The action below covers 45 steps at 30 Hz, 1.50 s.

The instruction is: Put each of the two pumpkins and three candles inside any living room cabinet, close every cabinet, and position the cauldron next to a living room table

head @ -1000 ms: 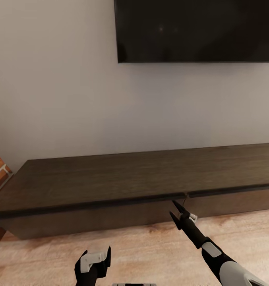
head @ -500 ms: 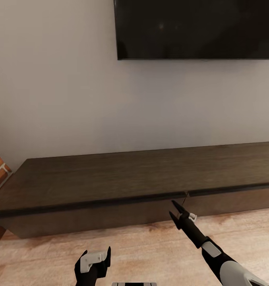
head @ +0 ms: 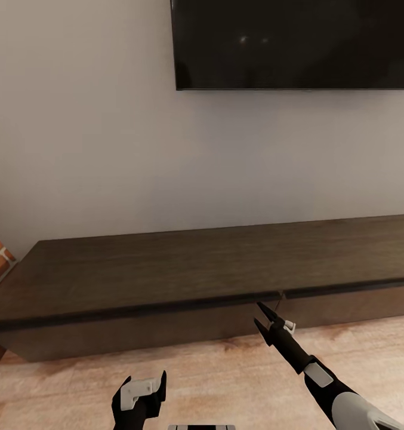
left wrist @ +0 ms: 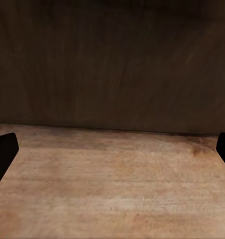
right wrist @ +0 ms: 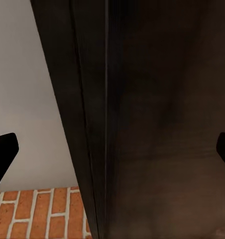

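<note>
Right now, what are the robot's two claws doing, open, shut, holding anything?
Left gripper: open, empty, low over the wood floor.
Right gripper: open, empty, fingers spread just in front of the dark cabinet.

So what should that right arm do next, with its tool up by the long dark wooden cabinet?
Probably ease the open right tool forward to the drawer-front edge of the long dark brown wooden cabinet, near the seam, to pull it open. The fronts look shut and the tool holds nothing.
</note>
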Tool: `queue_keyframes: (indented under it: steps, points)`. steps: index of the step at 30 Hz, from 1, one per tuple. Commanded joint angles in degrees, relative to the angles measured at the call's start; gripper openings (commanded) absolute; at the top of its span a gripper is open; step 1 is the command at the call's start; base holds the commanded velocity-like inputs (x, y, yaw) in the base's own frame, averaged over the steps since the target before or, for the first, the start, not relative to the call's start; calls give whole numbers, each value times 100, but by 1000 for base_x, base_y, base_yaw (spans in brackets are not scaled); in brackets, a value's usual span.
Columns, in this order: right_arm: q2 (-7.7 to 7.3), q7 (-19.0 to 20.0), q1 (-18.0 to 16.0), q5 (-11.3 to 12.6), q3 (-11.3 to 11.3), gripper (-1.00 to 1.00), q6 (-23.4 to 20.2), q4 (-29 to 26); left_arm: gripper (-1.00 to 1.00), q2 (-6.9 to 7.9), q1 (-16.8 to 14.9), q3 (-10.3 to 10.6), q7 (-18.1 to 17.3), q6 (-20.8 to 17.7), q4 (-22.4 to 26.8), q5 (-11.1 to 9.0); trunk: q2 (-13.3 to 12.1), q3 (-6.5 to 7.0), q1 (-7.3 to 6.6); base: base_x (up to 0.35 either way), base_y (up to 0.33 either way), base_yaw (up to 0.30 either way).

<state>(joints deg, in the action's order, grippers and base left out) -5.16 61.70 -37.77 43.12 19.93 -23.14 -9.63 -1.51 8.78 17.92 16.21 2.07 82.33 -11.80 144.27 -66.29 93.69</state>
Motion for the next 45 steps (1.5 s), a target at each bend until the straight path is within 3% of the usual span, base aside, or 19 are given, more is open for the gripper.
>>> queue_keyframes:
  steps: [1, 45]
  points:
    - [-2, 8, -2, 47, -14, 100, -50, 3, 100, 1, 0, 10, 23, 22, 3, -59, 1, -4, -1, 23, 0, 0]
    - [-2, 8, -2, 39, -182, 100, -50, -5, 100, 1, 0, 10, 31, 22, -14, -59, 1, -4, -1, 27, 22, 0]
